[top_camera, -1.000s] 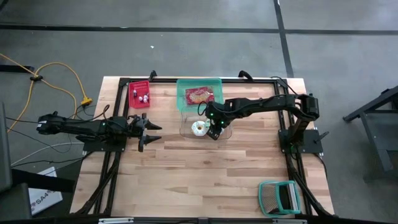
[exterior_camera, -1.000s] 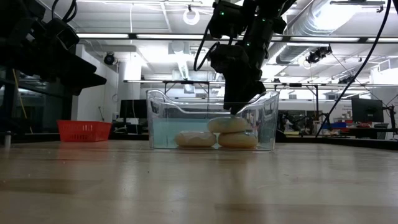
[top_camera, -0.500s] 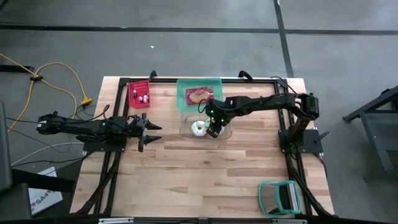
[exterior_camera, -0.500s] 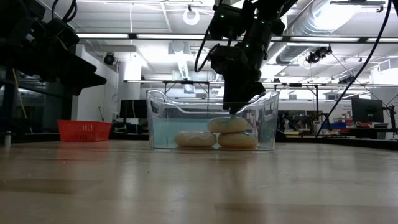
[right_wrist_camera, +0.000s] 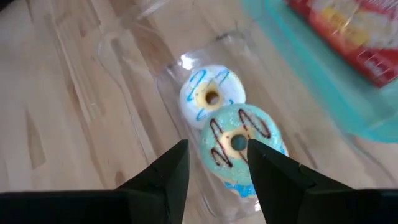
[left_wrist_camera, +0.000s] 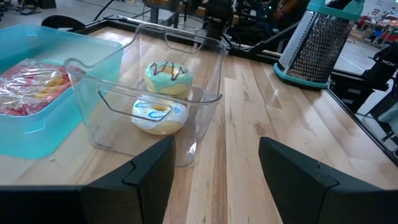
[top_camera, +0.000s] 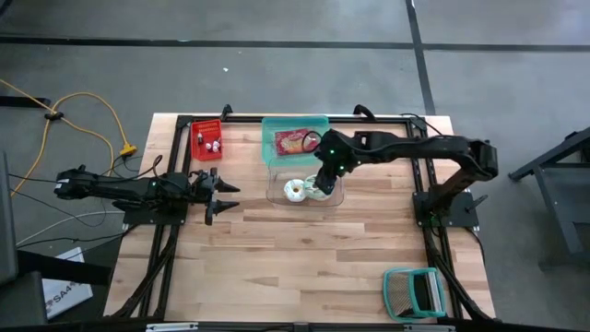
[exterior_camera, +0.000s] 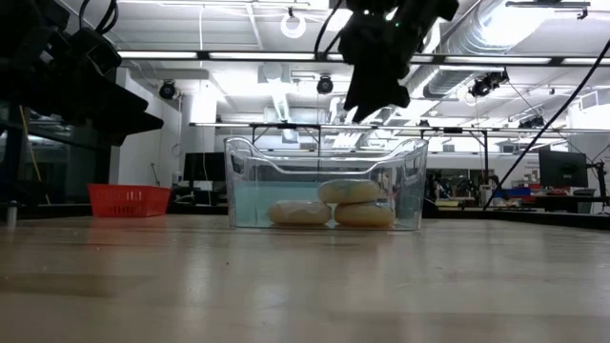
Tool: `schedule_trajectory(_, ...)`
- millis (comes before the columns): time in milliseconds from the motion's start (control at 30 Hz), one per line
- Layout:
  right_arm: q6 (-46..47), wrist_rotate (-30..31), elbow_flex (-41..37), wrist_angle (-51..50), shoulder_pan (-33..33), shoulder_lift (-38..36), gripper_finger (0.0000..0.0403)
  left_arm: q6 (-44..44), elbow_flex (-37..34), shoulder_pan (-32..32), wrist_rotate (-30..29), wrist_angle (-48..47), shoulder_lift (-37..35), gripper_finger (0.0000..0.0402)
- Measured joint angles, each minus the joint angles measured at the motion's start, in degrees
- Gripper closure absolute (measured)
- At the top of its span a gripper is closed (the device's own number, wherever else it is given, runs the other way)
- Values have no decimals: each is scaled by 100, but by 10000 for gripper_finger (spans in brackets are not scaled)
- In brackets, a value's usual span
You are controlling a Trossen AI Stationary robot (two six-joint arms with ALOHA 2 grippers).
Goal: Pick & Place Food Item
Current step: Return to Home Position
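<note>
A clear plastic bin (top_camera: 302,182) stands on the table at the far middle. A teal donut with chocolate stripes (right_wrist_camera: 239,142) rests on top of the others in it. Beside it on the bin's floor lies a white donut with blue drizzle (right_wrist_camera: 211,96). The low view shows a third donut (exterior_camera: 364,215) under the teal donut (exterior_camera: 351,191). My right gripper (exterior_camera: 362,105) hangs open above the bin, over the teal donut, with nothing between its fingers (right_wrist_camera: 165,180). My left gripper (top_camera: 225,194) waits open at the table's left, pointing at the bin (left_wrist_camera: 149,93).
A teal tray holding a red packet (top_camera: 295,140) stands just behind the bin. A small red basket (top_camera: 206,140) sits at the far left. A teal-framed grater (top_camera: 415,293) lies at the near right. Black frame rails (top_camera: 433,240) run along the table's edges.
My right gripper has risen out of the clear bin, from the top donut to well above the rim, and has drifted a little toward the far edge. The donuts lie where they were.
</note>
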Motion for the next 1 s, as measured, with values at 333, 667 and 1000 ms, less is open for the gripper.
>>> schedule_trajectory(333, 0, 124, 2, 22, 56, -178, 252, 0, -2, 0, 0, 0, -1, 176)
schedule_trajectory(667, 0, 132, 0, 287, 56, -176, 252, 0, -1, 2, 0, 0, -2, 176)
schedule_trajectory(1000, -10, 113, 0, 822, 32, -175, 252, 0, -1, 1, 0, 0, -2, 176)
